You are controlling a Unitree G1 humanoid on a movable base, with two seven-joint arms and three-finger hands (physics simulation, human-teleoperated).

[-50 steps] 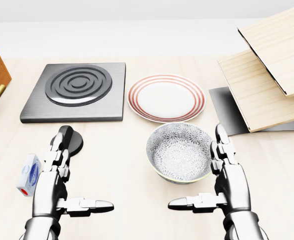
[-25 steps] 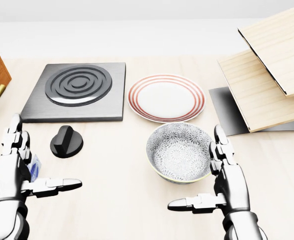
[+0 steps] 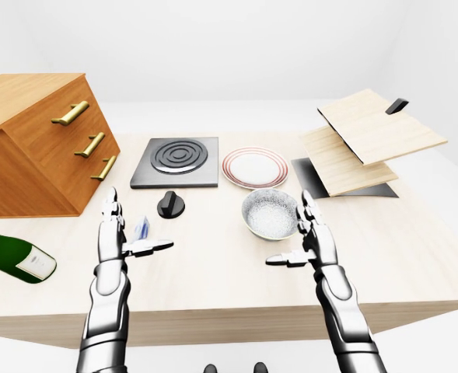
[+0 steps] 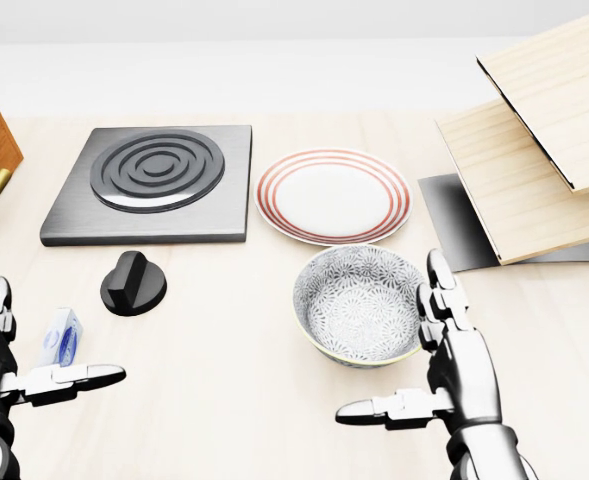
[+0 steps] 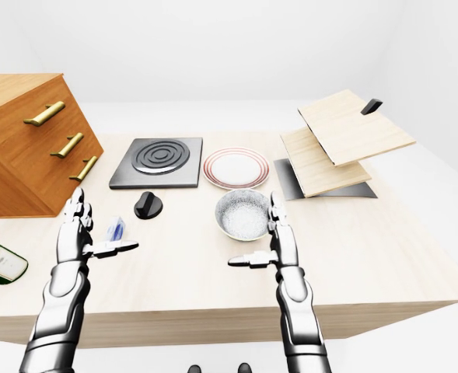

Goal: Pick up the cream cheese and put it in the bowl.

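Pale wood makes up the surface (image 3: pixel 213 287), set in a plain white room. On its left stands a wooden drawer chest (image 3: pixel 38 144) with brass handles, and on its right a stack of tilted wooden boards (image 3: pixel 368 144). A square hob plate (image 4: pixel 154 182) lies beside a red-rimmed plate (image 4: pixel 334 195), with a green bottle (image 3: pixel 15 255) lying near the left edge. The patterned bowl (image 4: pixel 362 303) sits just below the plate. The right hand (image 4: pixel 444 370) hovers beside the bowl, fingers spread, holding nothing. The left hand (image 4: pixel 14 360) is likewise spread, with the cream cheese (image 4: pixel 62 337) standing on the surface between its fingers and thumb, below a black knob (image 4: pixel 133 284).
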